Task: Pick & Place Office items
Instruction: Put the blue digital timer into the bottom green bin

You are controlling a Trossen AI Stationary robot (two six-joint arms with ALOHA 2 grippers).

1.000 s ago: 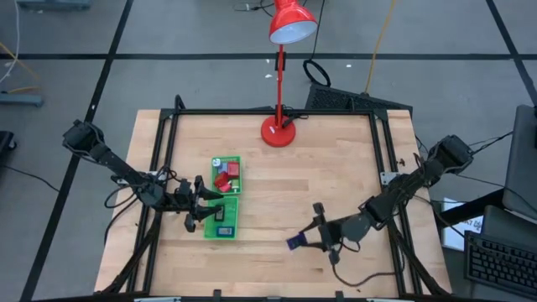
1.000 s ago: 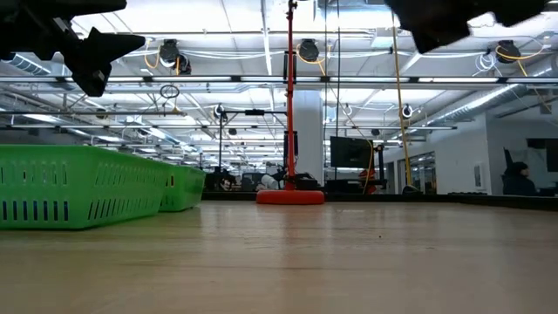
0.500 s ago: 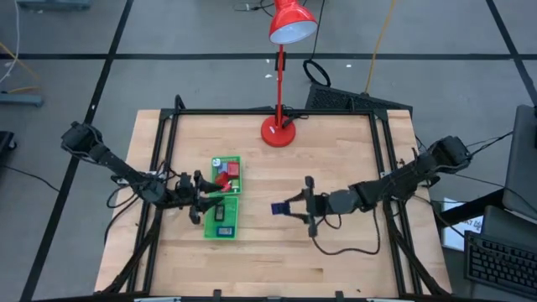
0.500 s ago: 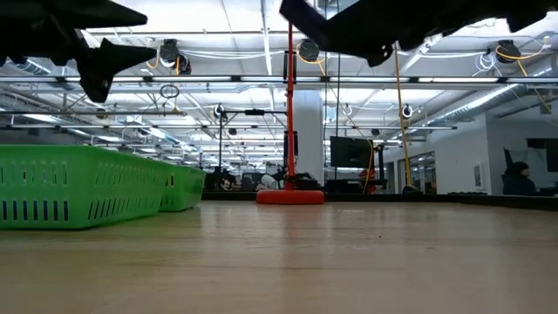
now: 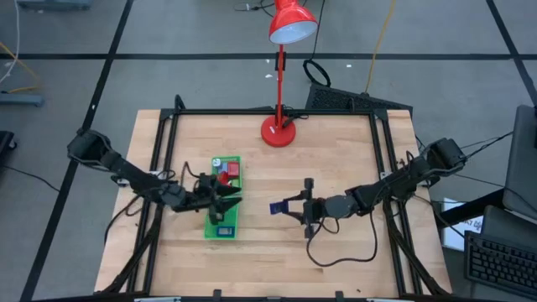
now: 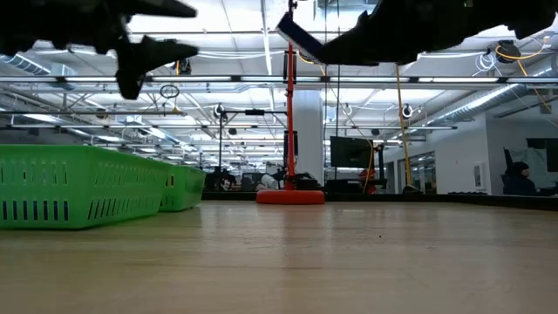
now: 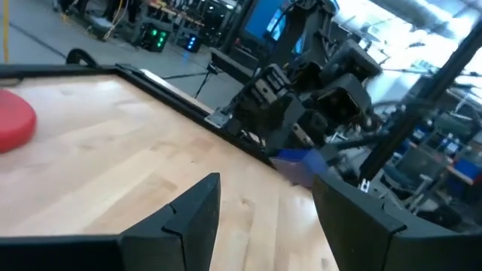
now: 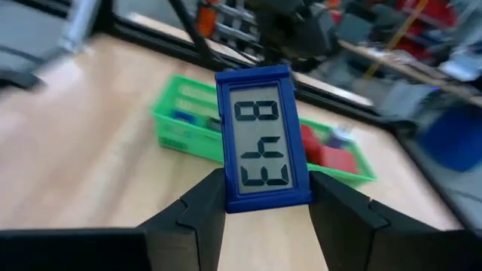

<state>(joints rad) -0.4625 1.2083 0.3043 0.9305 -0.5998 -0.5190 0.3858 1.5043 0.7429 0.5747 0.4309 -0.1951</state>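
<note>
Behind the wooden bench is a big bright workshop with lights, and a red lamp stands at the far edge of the wood. The right hand hangs over the middle of the bench and its two fingers are pinched tight on a small blue clock with dark numbers on a grey face. The clock stands tall between the fingers, with its long side pointing up and away from the hand. The green tray lies straight ahead of this hand, toward the robot's left side, with bare wood in between. Some red blocks and a blue piece already sit inside the tray. The left hand hovers right over the tray, with its fingers spread apart and nothing between them. It looks like the right hand has to hold the clock out until the left hand has it, then let go. I cannot tell from here which part of the tray has room, because the left hand covers much of it.
</note>
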